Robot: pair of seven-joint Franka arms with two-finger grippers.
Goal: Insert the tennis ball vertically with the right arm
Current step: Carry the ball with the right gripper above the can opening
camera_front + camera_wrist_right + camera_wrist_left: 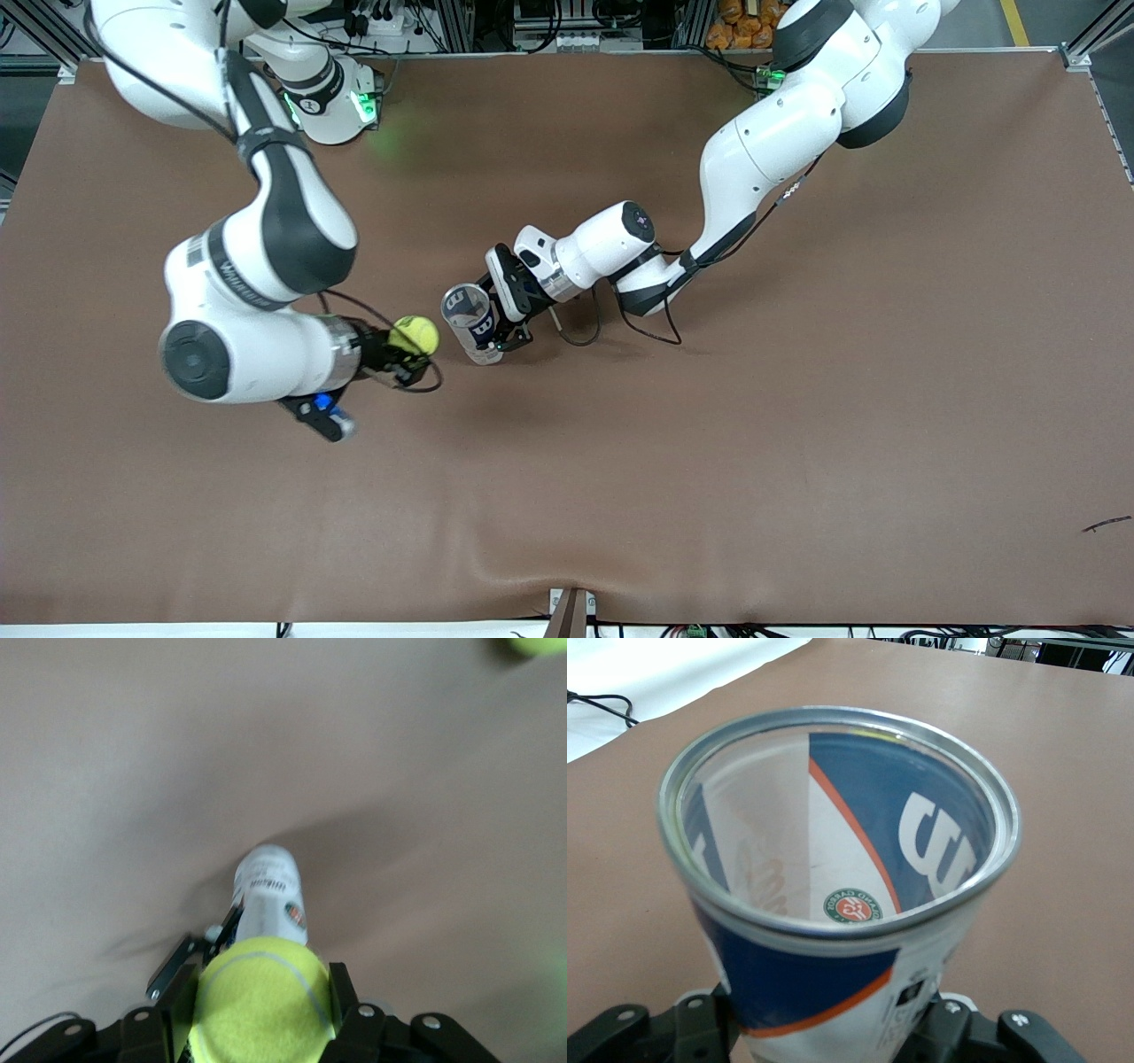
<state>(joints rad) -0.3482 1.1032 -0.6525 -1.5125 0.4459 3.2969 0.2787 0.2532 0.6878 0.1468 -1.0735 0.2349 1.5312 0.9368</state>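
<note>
from the front view i see my right gripper [409,353] clamped on the tennis ball [414,334], held up over the brown table [797,425] toward the right arm's end of it. just beside it, my left gripper [503,332] has its fingers closed around the lower body of the clear tennis ball can [469,321], which carries a blue and white label. the can is tilted, its open mouth turned up and toward the right arm's side. ball and can are apart, with a small gap between them; the ball is not in the can.

in the left wrist view i look straight down into the can [842,868]. its metal rim is a full ring and i see only the label through the clear wall, nothing inside. the left gripper's black fingers [682,1028] press against the can's sides low down.

in the right wrist view the tennis ball [261,1001] sits squeezed between the right gripper's fingers [341,992]. past the ball i see the can [270,895] with the left gripper on it, above the table [133,771]. at one corner a blurred yellow-green patch [536,645] shows; i cannot tell what it is.
</note>
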